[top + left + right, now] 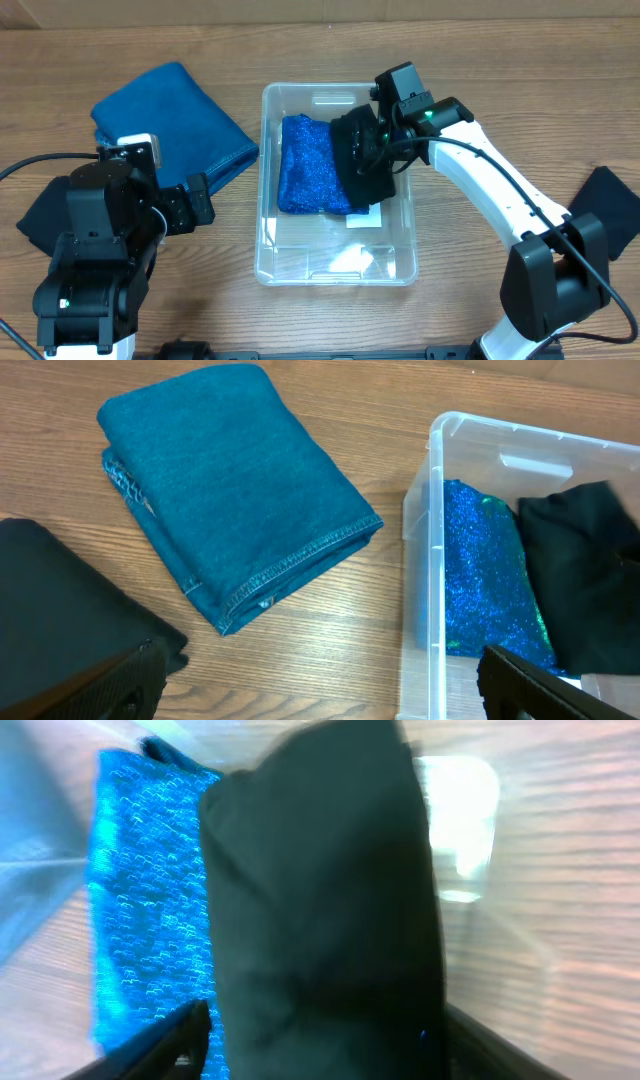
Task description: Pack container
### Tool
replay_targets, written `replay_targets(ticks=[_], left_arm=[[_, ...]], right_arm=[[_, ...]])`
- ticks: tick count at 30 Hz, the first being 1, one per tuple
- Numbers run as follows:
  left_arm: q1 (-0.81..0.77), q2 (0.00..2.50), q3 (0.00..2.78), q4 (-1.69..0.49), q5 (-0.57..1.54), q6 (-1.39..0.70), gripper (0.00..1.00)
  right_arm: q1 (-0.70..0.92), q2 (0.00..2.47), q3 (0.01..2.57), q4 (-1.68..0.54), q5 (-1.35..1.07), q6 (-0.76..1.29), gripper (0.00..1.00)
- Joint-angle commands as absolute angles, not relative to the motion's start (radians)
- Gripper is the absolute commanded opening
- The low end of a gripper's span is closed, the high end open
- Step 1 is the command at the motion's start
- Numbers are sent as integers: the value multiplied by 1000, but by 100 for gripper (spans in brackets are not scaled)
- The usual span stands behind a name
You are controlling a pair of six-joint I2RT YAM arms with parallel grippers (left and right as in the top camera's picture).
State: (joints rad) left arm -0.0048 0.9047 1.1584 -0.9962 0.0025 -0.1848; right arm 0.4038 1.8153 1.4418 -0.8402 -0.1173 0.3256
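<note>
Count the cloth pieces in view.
5. Inside the container: a sparkly blue cloth and a black cloth. On the table: a teal cloth, a dark cloth far left, a second dark cloth far right. More may be hidden.

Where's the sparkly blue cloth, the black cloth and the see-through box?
sparkly blue cloth (305,165), overhead view, its middle.
black cloth (320,890), right wrist view, its middle.
see-through box (300,255), overhead view, its bare floor.

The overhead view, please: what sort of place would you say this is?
Probably a robotics lab bench: left arm and right arm at a plain wooden table, with a clear container and folded blue towel staged.
</note>
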Motion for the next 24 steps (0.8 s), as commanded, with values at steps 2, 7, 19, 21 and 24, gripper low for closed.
replay_targets(ticks=[2,7,19,21,24], left_arm=[[0,901,1180,-991,-7,-180,100],[0,901,1180,-991,-7,-180,100],[0,901,1180,-995,-7,-180,100],[0,901,1180,-995,-7,-180,100],[0,901,1180,-996,-7,-180,100]], right_arm=[[407,1755,1462,-838,-20,307,77],[414,1545,1597,-927,110,314,100],[-622,1410,1480,-1129,-81,439,100],[-753,1482,1398,-1081,-123,440,100],[-879,1602,1334,-987,-154,438,100]])
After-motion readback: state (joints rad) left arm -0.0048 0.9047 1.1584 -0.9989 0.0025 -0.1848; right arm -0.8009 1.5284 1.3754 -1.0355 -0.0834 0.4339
